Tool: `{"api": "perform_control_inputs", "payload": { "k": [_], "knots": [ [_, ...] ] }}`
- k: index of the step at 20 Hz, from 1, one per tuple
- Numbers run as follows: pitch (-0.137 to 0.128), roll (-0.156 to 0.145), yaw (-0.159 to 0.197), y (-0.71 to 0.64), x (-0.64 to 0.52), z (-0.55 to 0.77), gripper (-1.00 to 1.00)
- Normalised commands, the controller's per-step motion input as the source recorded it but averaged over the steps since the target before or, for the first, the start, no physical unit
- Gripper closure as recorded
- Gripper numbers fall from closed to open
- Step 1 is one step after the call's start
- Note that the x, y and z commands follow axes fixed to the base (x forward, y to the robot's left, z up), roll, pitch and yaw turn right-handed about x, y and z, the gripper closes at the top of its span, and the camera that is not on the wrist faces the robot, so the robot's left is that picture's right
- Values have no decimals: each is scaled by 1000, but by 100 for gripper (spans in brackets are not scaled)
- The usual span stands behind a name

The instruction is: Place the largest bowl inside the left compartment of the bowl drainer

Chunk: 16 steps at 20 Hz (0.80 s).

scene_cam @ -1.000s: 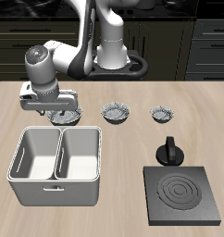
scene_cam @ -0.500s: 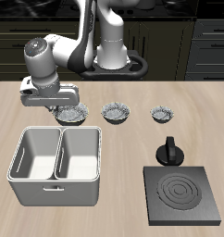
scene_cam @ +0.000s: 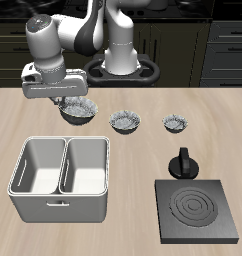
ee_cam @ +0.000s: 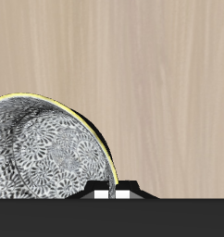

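Risk of slip: widest grey metallic fluted bowl (scene_cam: 81, 110) hanging off table by rim pinch only, tilting slightly; any swing could be shaking it loose before reaching drainer. Two-finger gripper (scene_cam: 69, 101) clamping bowl edge, jaws nearly closed on thin rim. Bowl sitting above table, behind light grey two-well rectangular bowl drainer (scene_cam: 61, 177), near row of medium fluted bowl (scene_cam: 125, 121) and smallest fluted bowl (scene_cam: 174, 123). Wrong well also possible. Wrist view showing speckled, floral-patterned interior, smooth rim, yellowish edge line.
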Motion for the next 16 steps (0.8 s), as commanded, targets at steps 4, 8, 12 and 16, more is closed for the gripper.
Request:
{"api": "perform_control_inputs", "payload": {
  "k": [4,8,12,16],
  "knots": [
    [-90,-2,5,217,-122,648,100],
    [-59,-17,22,114,-73,385,100],
    [-72,-46,12,240,-135,987,100],
    [-49,-5,5,161,-40,524,100]
  ]
}}
